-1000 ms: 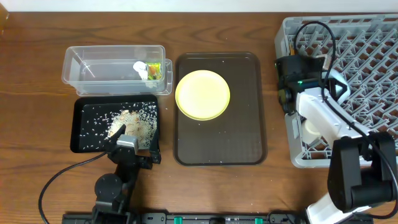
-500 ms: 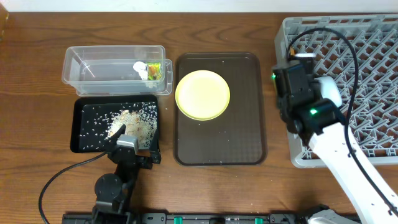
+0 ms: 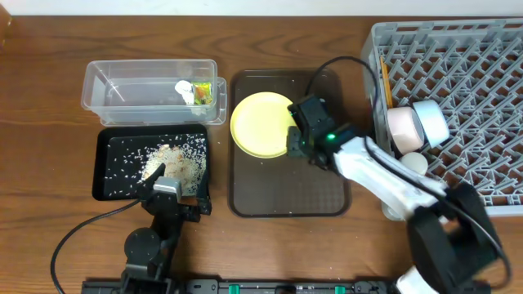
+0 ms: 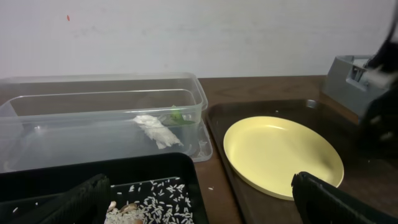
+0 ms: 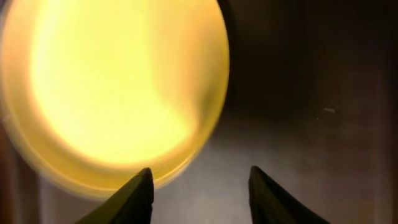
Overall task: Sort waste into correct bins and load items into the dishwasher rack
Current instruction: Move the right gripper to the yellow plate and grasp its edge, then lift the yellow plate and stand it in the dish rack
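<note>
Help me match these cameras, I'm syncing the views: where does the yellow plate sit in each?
Overhead: yellow plate in the upper left of the brown tray, mid-frame.
Left wrist: plate right of centre, low in frame.
Right wrist: plate blurred, filling the upper left.
Shared landmark: the brown tray under the plate, seen in all three.

A pale yellow plate (image 3: 265, 124) lies on a dark brown tray (image 3: 286, 192), at the middle of a reddish-brown table (image 3: 41, 98) with visible wood grain. To the left, a clear tub (image 3: 122, 82) shows a green-and-orange wrapper (image 3: 204, 94) next to something white, and nearer, a black tray (image 3: 110, 175) is speckled with white rice (image 3: 176, 155). To the right, a grey rack (image 3: 474, 57) has a criss-cross lattice pattern, with a pinkish-white bowl (image 3: 403, 124), a white cup (image 3: 415, 162) and a tan wooden chopstick (image 3: 382, 77) along its left side.
</note>
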Controlling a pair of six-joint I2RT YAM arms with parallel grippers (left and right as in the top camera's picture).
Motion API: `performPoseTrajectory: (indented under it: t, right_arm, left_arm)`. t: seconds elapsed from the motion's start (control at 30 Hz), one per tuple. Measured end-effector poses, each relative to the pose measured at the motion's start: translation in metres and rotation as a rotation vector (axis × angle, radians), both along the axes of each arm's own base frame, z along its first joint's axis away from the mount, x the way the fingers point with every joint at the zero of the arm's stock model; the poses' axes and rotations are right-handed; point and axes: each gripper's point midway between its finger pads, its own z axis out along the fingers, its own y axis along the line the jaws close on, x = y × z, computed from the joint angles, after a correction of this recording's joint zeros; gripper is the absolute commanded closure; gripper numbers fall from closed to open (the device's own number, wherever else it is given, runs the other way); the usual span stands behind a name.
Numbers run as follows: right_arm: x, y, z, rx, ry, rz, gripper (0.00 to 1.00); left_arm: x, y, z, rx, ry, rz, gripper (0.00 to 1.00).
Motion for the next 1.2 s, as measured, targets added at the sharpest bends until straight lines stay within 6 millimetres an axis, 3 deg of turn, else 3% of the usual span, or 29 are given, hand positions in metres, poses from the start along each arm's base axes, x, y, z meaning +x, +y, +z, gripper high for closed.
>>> performPoseTrajectory:
  t: [0.13,0.2,0.27,0.53,0.67,0.83,1.03,1.1,1.2]
  right_arm:
    - [0.008,0.004,-0.041,0.007,0.043,-0.061,0.67]
    - [0.015,0.008,-0.04,0.024,0.022,-0.083,0.9]
    - [0.015,0.004,-0.044,0.017,0.034,-0.101,0.99]
    - [0.009,-0.035,-0.033,-0.021,0.092,-0.18,0.99]
    - [0.012,-0.076,0.014,-0.122,-0.015,-0.187,0.99]
    - [0.021,-0.141,0.135,-0.314,-0.375,-0.27,0.99]
    - [0.003,-0.221,0.248,-0.688,-0.673,-0.473,0.99]
    - [-0.003,-0.25,0.271,-0.839,-0.689,-0.551,0.99]
    - [-0.013,-0.284,0.283,-1.013,-0.631,-0.611,0.99]
  left_arm:
    - [0.0,0.0,0.0,0.0,0.0,0.0,0.05]
    - [0.0,0.0,0.0,0.0,-0.001,0.001,0.05]
    - [0.0,0.0,0.0,0.0,0.0,0.0,0.05]
    - [0.0,0.0,0.0,0.0,0.0,0.0,0.05]
    - [0.0,0.0,0.0,0.0,0.0,0.0,0.05]
    - [0.0,0.0,0.0,0.0,0.0,0.0,0.05]
    - [0.0,0.0,0.0,0.0,0.0,0.0,0.05]
    - [0.0,0.0,0.0,0.0,0.0,0.0,0.05]
    - [0.0,0.0,0.0,0.0,0.0,0.0,0.05]
